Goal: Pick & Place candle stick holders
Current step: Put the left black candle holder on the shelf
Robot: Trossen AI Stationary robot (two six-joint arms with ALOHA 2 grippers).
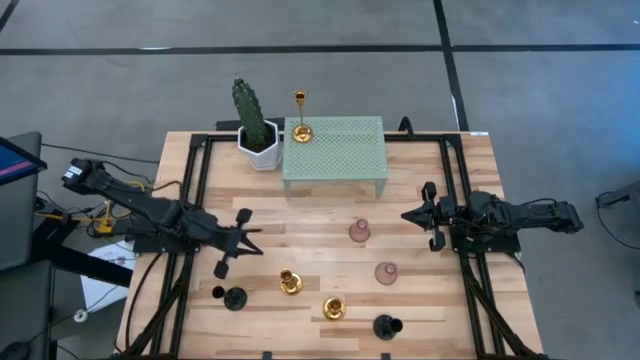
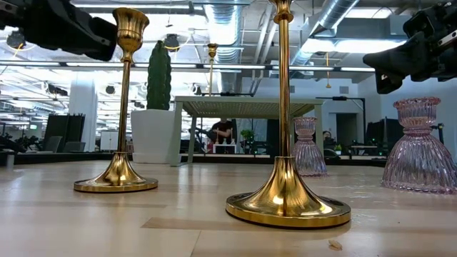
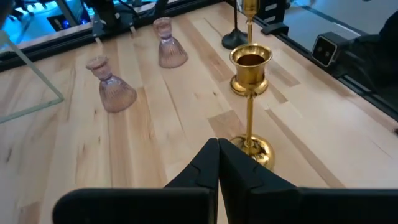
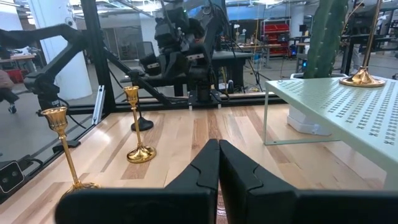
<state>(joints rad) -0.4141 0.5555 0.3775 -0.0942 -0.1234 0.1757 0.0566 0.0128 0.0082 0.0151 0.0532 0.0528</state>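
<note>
Hard to read from above: the two black holders [image 1: 234,298] [image 1: 387,326] look like dark blobs at the table's front edge, their stems barely visible. In the low view the nearest gold holder [image 2: 287,203] is cut off at the top.

Left gripper [image 1: 240,240] hovers over the table's left half, fingers pressed together, holding nothing. A gold holder [image 1: 290,282] stands upright near it at about 4 o'clock, apart from the fingertips; another gold holder [image 1: 334,308] is further out the same way.

Right gripper [image 1: 415,215] sits at the right side, fingers closed and empty. Pink glass holders [image 1: 360,232] [image 1: 387,272] are at its 8 and 7 o'clock, not touching.

Green perforated stand [image 1: 335,150] at the back carries a third gold holder [image 1: 301,130] on its left corner. Cactus [image 1: 250,112] in a white pot beside the stand.
</note>
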